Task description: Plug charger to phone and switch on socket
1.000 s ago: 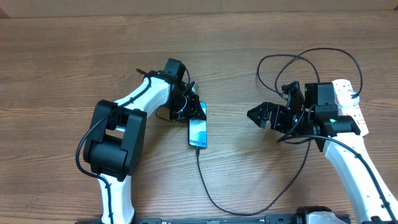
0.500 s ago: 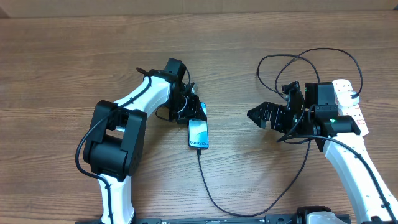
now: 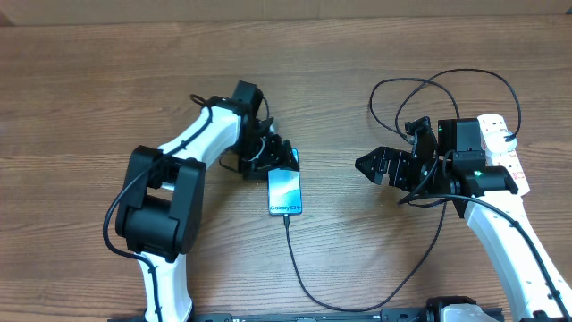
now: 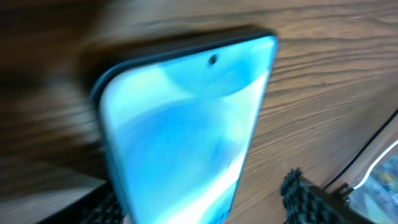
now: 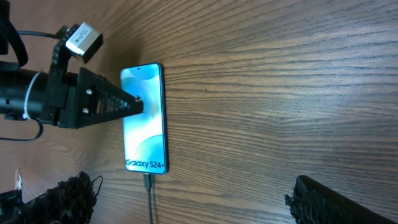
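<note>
The phone (image 3: 285, 191) lies flat on the wooden table with its screen lit, showing "Galaxy S24+" in the right wrist view (image 5: 144, 118). The charger (image 3: 308, 291) is a thin black cable whose connector (image 5: 148, 182) sits in the phone's bottom edge. My left gripper (image 3: 275, 159) is open at the phone's top end. In the left wrist view the phone (image 4: 186, 124) fills the space between the fingers, and the right finger (image 4: 305, 199) stands apart from it. My right gripper (image 3: 371, 167) is open and holds nothing. The socket (image 3: 494, 125) lies at the far right, partly under the right arm.
The charger cable loops from the phone down toward the table's front edge, then up under the right arm and in a wide arc (image 3: 447, 76) behind it. Bare wood (image 3: 340, 116) separates the two grippers.
The left gripper's jaws have spread wider at the phone's top end, letting go of it. The left arm shifted slightly. The right arm has not moved.
</note>
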Controlling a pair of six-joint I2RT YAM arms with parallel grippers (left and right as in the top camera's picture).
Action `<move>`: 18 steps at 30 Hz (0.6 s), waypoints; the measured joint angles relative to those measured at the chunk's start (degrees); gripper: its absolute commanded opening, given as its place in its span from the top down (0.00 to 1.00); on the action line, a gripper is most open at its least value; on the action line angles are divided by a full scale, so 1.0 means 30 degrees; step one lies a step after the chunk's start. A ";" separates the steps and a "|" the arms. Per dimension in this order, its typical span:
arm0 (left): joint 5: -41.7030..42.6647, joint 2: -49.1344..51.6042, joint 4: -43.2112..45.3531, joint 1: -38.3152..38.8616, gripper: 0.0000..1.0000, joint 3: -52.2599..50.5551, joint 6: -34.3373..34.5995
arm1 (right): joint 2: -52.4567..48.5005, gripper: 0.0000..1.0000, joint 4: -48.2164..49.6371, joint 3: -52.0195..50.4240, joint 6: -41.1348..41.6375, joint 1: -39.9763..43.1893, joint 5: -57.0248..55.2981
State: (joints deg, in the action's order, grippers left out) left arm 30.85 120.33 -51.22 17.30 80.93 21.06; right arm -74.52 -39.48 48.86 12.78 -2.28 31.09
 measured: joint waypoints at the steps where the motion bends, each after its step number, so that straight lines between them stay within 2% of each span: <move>1: -0.0175 0.0000 -0.0437 -0.0240 0.16 0.0109 0.0007 | 0.0000 0.00 0.0000 0.0000 0.0000 0.0000 0.0000; 2: -0.0372 0.0000 -0.0772 -0.0459 0.14 0.0175 0.0007 | 0.0000 0.00 0.0000 0.0000 0.0000 0.0000 0.0000; 4: -0.0692 -0.0007 -0.1399 -0.0925 0.00 0.0342 0.0007 | 0.0000 0.00 -0.0007 0.0000 0.0007 0.0000 0.0000; 15: -0.5748 -0.0670 -0.3555 -0.1661 0.00 0.0816 -0.0095 | 0.0000 0.00 -0.0153 0.0000 0.0000 0.0000 -0.0007; 18: -0.6572 -0.2616 -0.3621 -0.1661 0.00 0.0823 -0.0211 | 0.0000 0.00 -0.0160 0.0000 0.0007 0.0000 0.0000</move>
State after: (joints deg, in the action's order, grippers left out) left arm 11.14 112.49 -62.08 12.32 83.40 20.43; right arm -74.52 -39.97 48.86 12.80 -2.28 31.09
